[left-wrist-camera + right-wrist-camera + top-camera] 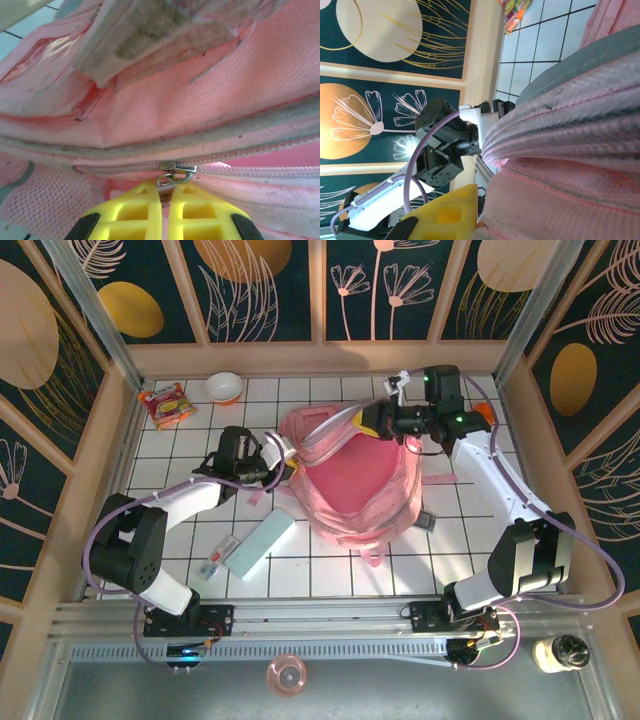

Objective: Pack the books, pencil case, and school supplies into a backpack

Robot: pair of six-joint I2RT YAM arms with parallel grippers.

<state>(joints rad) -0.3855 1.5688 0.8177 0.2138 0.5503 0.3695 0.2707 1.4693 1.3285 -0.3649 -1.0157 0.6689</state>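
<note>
**Both grippers on the pink bag**

White tiled table [300, 575], walled with dark panels of gold leaves and flowers, carries the backpack [355, 485] at its centre, mouth toward 12 o'clock. The left gripper [282, 464] meets the bag's 9 o'clock edge. Seen from the left wrist, its yellow fingers [135, 212] are pressed together on the metal zip pull [172, 176] of an open zipper. The right gripper [376, 424] sits at the bag's 12 o'clock rim, its jaws closed on the pink fabric. In the right wrist view one yellow finger [452, 210] lies against that cloth.

At 7 o'clock from the bag lies the pencil case [260, 543], with the clear packet [220, 557] just beside it. The grey gadget [427, 520] rests at 4 o'clock, touching the bag. A snack packet [167, 403] lies at 10 o'clock, its print too small to read, near a white bowl [224, 387].
</note>
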